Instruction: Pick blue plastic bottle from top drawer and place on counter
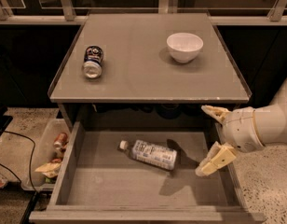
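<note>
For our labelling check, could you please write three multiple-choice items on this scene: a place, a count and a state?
1. Where does the bottle lie? A) on a shelf B) on the ground C) in the drawer
2. How many things are on the counter? A) one B) two C) four
3. The end effector, over the drawer's right side, is: A) open B) shut on the bottle C) shut, empty
Key: 1 C, it lies on the drawer floor; 2 B, a can and a bowl; 3 A, its fingers stand wide apart.
</note>
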